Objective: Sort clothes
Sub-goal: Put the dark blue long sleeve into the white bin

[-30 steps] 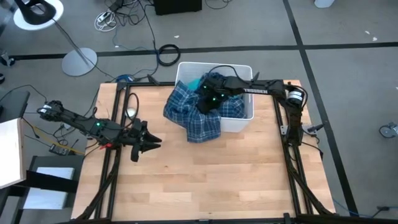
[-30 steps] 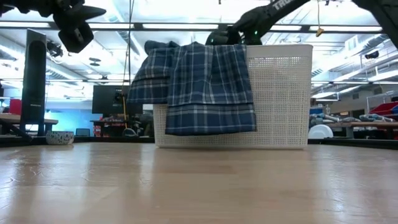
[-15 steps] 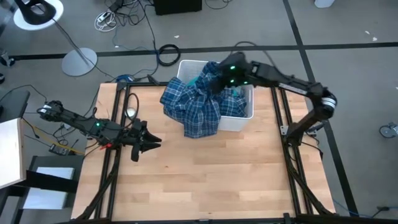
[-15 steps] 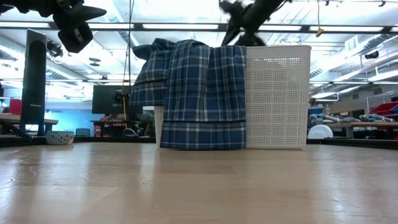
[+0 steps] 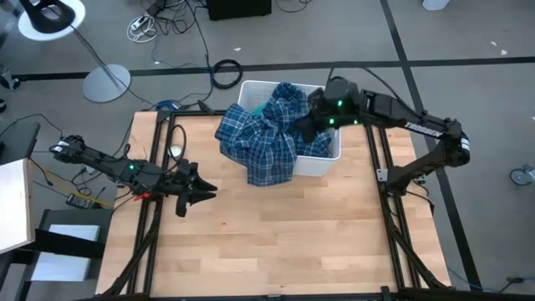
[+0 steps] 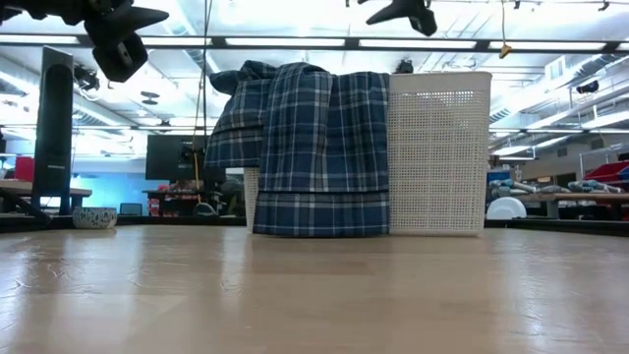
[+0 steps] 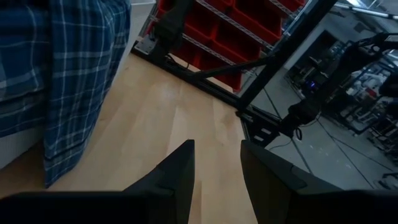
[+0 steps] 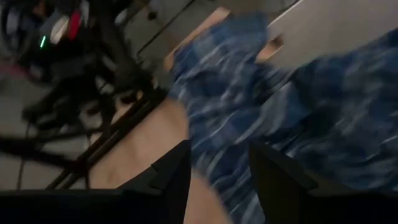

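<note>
The right pincer (image 5: 306,127) hangs over the bin (image 5: 328,155) at the desk's far edge, and from above we see its fingers spread with nothing between them. The plaid shirt (image 5: 261,142) is draped over the bin's near-left wall, part of it inside and part hanging down toward the desk (image 5: 276,234). A turquoise piece (image 5: 261,109) shows in the bin's far-left corner. The left pincer (image 5: 201,191) waits over the desk's left edge, fingers apart and empty.

From desk height, we see the plaid shirt (image 6: 314,147) covering the left half of the bin's (image 6: 439,147) front wall, its hem just above the desk (image 6: 314,295) or touching it; we cannot tell which. The right pincer (image 6: 398,10) is up near the ceiling line above the bin, and the left pincer (image 6: 118,44) hangs high over the left side.

In the left wrist view, the two fingers (image 7: 180,171) stand apart over bare desk (image 7: 155,118), with the plaid shirt (image 7: 62,68) hanging down the bin beside them.

In the right wrist view, the fingers (image 8: 177,171) are also apart, and blurred plaid shirt (image 8: 261,106) lies beyond them.
</note>
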Robot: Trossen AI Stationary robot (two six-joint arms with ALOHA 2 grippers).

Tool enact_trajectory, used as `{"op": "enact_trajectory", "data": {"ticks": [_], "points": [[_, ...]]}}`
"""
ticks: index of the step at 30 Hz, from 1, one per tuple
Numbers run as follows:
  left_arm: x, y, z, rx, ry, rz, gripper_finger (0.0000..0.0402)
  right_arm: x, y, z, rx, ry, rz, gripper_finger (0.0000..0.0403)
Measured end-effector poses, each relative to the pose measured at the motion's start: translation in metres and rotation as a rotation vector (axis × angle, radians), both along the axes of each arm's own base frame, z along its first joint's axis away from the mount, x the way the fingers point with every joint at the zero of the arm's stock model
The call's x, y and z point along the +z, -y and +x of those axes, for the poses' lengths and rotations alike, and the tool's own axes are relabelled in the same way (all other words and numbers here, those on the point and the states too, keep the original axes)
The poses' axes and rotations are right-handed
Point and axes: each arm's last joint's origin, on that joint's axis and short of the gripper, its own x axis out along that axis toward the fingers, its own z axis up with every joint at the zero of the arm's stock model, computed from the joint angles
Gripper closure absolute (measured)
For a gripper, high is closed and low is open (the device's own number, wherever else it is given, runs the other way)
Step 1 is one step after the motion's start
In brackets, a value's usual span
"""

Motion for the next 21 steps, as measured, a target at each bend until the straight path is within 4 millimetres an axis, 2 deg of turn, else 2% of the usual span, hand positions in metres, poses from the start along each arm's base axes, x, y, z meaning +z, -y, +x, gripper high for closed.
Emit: {"op": "enact_trajectory", "data": {"ticks": [4, 8, 13, 21], "points": [[0.002, 0.0, 0.0, -0.001, 0.02, -0.004, 0.0266, -0.012, -0.026, 0.014, 0.082, -0.07, 0.016, 0.0246], [0.002, 0.0, 0.0, -0.001, 0.021, -0.004, 0.0266, -0.028, -0.05, 0.019, 0.065, -0.201, 0.026, 0.0254], [0.002, 0.0, 0.0, -0.011, 0.018, -0.008, 0.0266, -0.043, -0.079, 0.009, -0.02, -0.387, -0.023, 0.0265], [-0.001, 0.0, 0.002, 0.017, 0.0, 0.003, 0.0266, -0.044, -0.122, -0.011, -0.01, -0.44, -0.054, 0.0278]]}}
